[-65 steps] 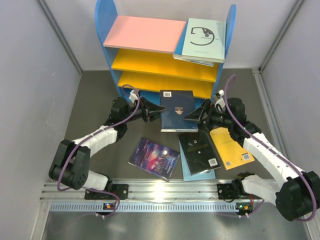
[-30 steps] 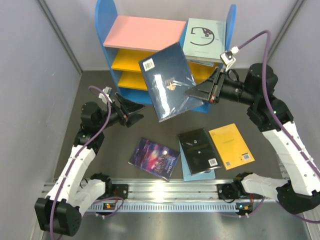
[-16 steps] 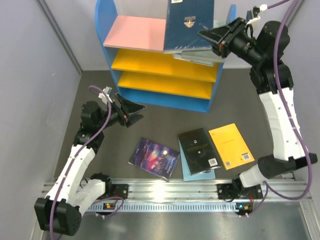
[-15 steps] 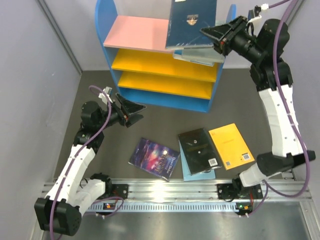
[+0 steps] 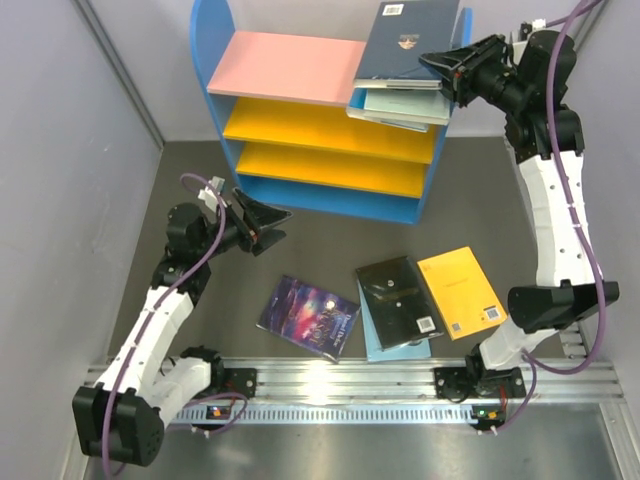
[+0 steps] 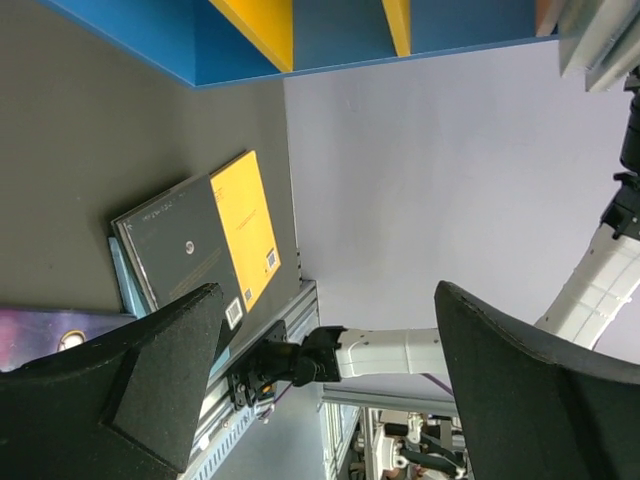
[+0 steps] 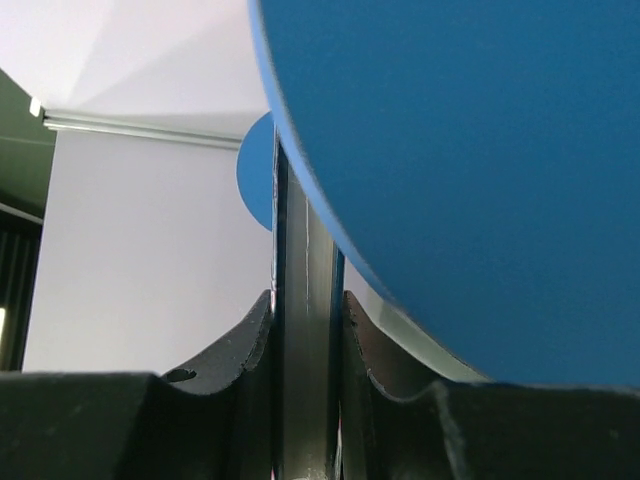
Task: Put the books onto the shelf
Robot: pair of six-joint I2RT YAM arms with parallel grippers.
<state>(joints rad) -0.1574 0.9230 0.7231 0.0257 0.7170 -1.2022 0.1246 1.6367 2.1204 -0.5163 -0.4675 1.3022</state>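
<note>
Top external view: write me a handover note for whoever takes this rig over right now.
Left gripper: open, empty, above the table, left of the books lying there.
Right gripper: shut on the dark navy paperback, held over the pale mint books stacked at the right end of the pink top board.
Done: that pale stack is on the blue-sided shelf.
Left: release the navy one, then shelve the purple galaxy book, the black book lying on a light blue one, and the yellow-orange book.
</note>
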